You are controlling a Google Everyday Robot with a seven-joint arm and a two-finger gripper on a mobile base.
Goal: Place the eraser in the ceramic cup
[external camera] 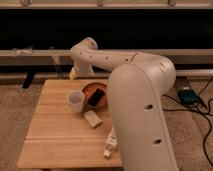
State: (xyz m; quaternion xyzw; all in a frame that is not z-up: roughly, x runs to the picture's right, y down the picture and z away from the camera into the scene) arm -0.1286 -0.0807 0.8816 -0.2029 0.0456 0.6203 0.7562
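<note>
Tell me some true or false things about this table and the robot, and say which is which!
1. The eraser lies in the orange bowl. True.
2. The ceramic cup lies tipped over. False: it stands upright on the wooden table, left of the bowl.
3. The eraser is already in the cup. False: it is in the bowl.
4. A pale beige block lies on the table in front of the bowl. True.
5. The white tube is inside the bowl. False: it lies near the table's front edge.
6. The tool shows above the cup. True.
</note>
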